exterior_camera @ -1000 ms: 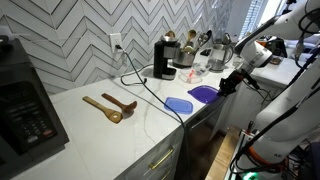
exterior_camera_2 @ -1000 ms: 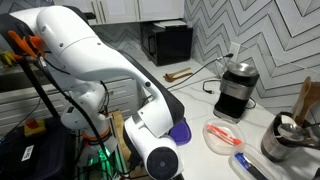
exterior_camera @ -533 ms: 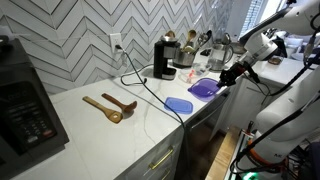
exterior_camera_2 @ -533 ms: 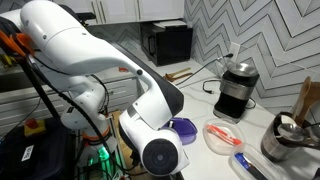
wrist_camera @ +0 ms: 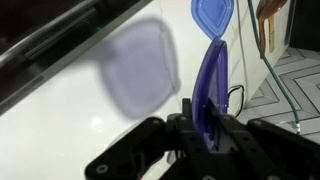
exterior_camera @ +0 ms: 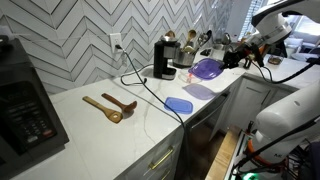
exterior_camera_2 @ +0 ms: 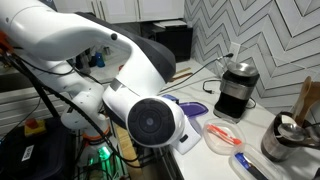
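My gripper [exterior_camera: 224, 63] is shut on the rim of a translucent purple lid [exterior_camera: 207, 69] and holds it tilted in the air above the white counter [exterior_camera: 90, 130]. In the wrist view the lid [wrist_camera: 209, 80] stands edge-on between the jaws of the gripper [wrist_camera: 200, 128]. It throws a purple-tinted shadow [wrist_camera: 140, 68] on the counter below. A blue lid [exterior_camera: 179, 104] lies flat on the counter near the front edge; the wrist view shows the lid [wrist_camera: 213, 14] beyond the purple lid. In an exterior view the arm [exterior_camera_2: 120, 70] hides part of the counter.
Two wooden spoons [exterior_camera: 110, 106] lie mid-counter. A black coffee maker [exterior_camera: 163, 58] with a trailing black cable [exterior_camera: 140, 88] stands by the tiled wall, and a dark oven [exterior_camera: 25, 100] at the near end. A clear dish [exterior_camera_2: 222, 135] and a metal pot [exterior_camera_2: 285, 140] sit by the grinder [exterior_camera_2: 235, 88].
The gripper has lifted the purple lid from low at the counter's front edge up and toward the back, tilting it; the arm rose in the exterior view.
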`<state>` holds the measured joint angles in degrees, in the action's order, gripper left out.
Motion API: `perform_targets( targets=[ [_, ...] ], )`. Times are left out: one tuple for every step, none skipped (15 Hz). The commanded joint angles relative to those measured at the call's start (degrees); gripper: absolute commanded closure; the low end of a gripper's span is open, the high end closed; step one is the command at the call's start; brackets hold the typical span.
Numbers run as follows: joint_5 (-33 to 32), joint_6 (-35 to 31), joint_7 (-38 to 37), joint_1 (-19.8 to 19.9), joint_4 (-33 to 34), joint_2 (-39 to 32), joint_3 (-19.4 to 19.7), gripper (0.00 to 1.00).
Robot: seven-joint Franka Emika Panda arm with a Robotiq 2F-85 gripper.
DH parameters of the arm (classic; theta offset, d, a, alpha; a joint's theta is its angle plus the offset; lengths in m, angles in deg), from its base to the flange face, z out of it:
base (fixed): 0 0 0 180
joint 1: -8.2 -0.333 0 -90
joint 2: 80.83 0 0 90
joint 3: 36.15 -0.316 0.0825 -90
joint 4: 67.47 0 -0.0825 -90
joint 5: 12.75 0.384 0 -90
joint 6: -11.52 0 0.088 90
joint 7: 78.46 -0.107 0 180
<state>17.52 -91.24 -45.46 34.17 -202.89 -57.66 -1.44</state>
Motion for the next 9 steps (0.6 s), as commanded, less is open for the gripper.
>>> perform_targets(
  targets=[
    [-0.7, -0.2, -0.7, -1.2, 0.8, 1.2, 0.5, 0.84],
    [-1.0, -0.2, -1.1, -1.3, 1.4, 2.0, 0.1, 0.84],
    [-1.2, -0.2, -1.4, -1.3, 1.8, 2.5, -0.2, 0.84],
    [-1.3, -0.2, -1.5, -1.3, 1.9, 2.6, -0.2, 0.84],
    [-1.4, -0.2, -1.5, -1.3, 1.9, 2.6, -0.2, 0.84],
    [-1.4, -0.2, -1.5, -1.3, 1.9, 2.6, -0.2, 0.96],
    [-0.8, -0.3, -1.3, -1.7, 2.7, 1.4, 0.1, 0.96],
    [0.5, -0.8, -1.8, -2.1, 3.7, -0.5, 0.9, 0.96],
    [1.9, -1.4, -1.9, -2.5, 4.6, -2.5, 1.8, 0.96]
  ],
)
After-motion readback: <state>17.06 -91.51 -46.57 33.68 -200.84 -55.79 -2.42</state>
